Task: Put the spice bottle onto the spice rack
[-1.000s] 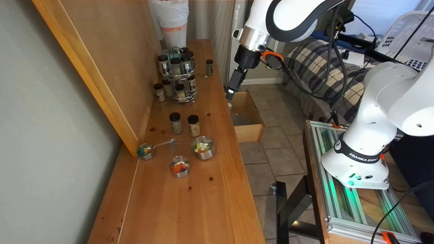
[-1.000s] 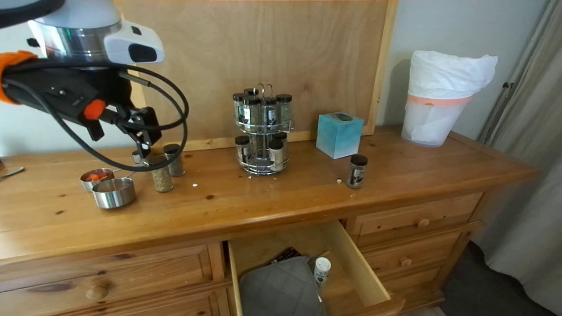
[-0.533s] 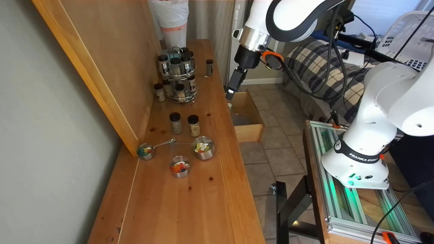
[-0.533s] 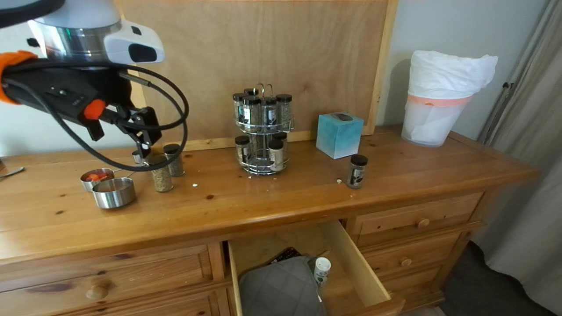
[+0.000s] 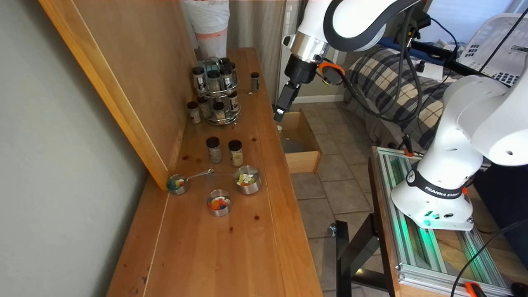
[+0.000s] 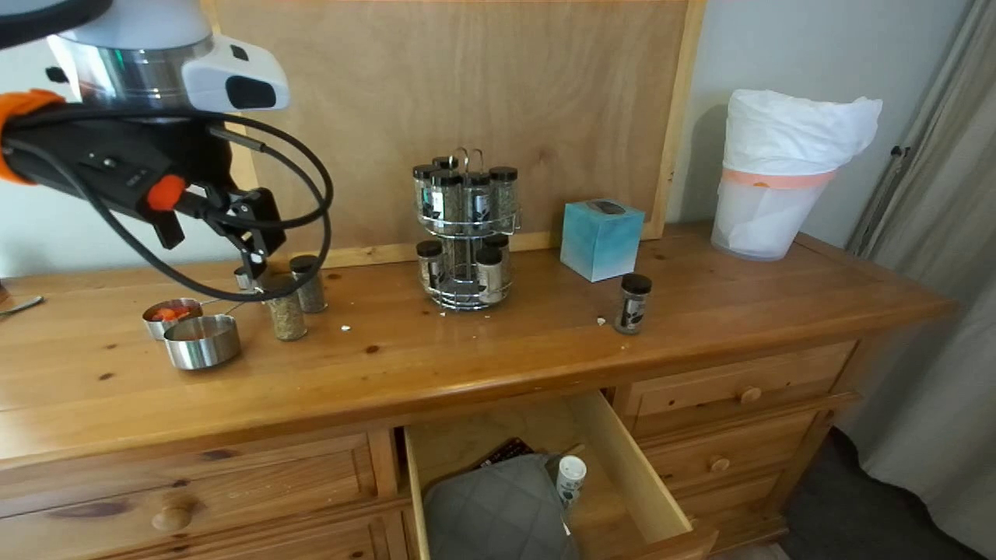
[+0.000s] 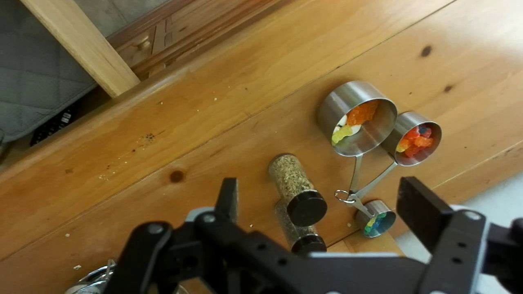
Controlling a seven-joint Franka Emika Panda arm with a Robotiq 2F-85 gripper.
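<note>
The spice rack (image 6: pixel 464 229) is a two-tier round metal carousel holding several dark-capped jars; it shows in both exterior views (image 5: pixel 216 94). Several loose jars could be the spice bottle; I cannot tell which. A jar with grey contents (image 5: pixel 214 150) and a jar with tan flakes (image 5: pixel 236 153) stand close together between rack and cups. A dark-labelled jar (image 6: pixel 632 305) stands apart near the dresser's front edge. My gripper (image 7: pixel 318 181) is open and empty, raised above the dresser. In the wrist view the tan jar (image 7: pixel 291 175) and grey jar (image 7: pixel 292 224) appear between its fingers.
Metal measuring cups (image 6: pixel 202 342) with candy stand near the loose jars. A blue tissue box (image 6: pixel 601 239) and a white-lined bin (image 6: pixel 766 206) stand beyond the rack. An open drawer (image 6: pixel 646 482) juts out below. A wooden board (image 6: pixel 467 78) rises behind. A cable loop (image 6: pixel 323 194) hangs by the gripper.
The arm and gripper have shifted only very slightly. The jars, rack and cups have not moved.
</note>
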